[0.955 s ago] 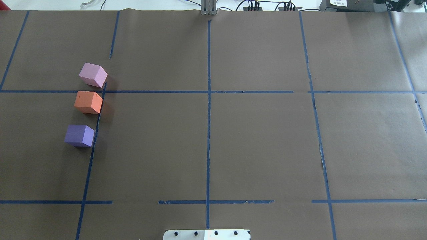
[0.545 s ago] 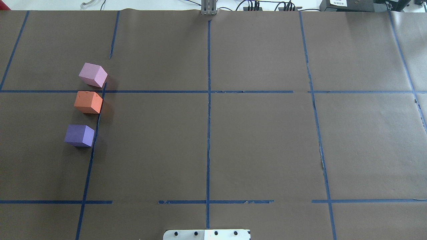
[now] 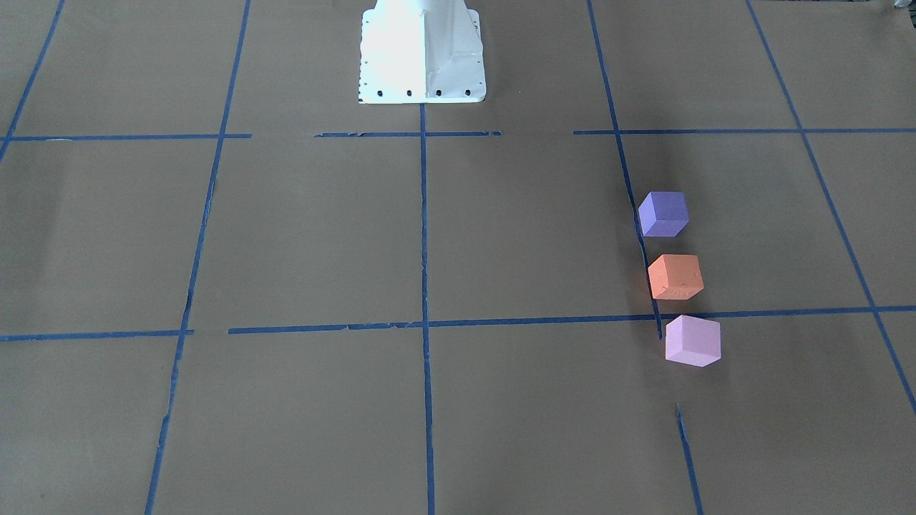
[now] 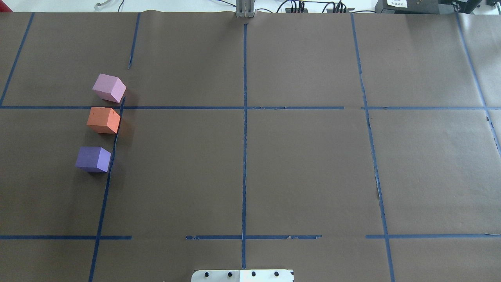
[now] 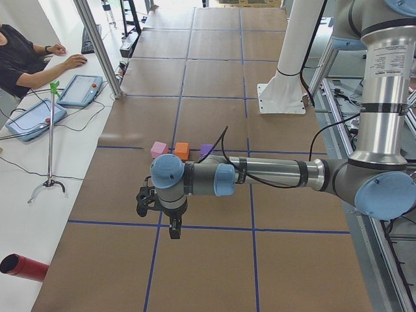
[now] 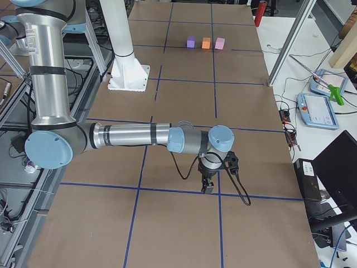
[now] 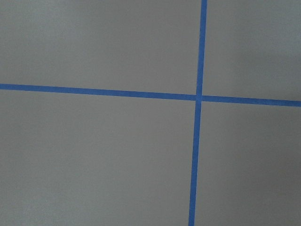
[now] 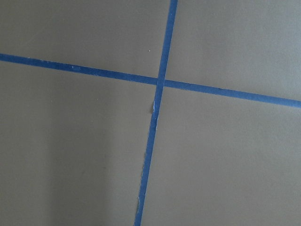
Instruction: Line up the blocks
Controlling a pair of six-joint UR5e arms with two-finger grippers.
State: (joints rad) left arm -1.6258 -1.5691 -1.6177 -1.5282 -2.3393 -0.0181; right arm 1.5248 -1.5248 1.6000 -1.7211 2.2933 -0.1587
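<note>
The left arm (image 5: 273, 174) is stretched out level, with the left gripper (image 5: 173, 233) pointed straight down. The right arm (image 6: 128, 135) is posed alike, the right gripper (image 6: 207, 187) pointed down. How the jaws stand cannot be told.

We list 1 table (image 4: 305, 164) covered in brown paper and ruled into squares by blue tape (image 4: 245, 156). On the operators' side we note 1 white bench (image 5: 71, 146) bearing 2 tablet-like pendants (image 5: 79, 90), with 1 aluminium post (image 5: 99, 45) at its edge and black cables (image 4: 297, 8) beyond. We record even light and soft shadows.
</note>
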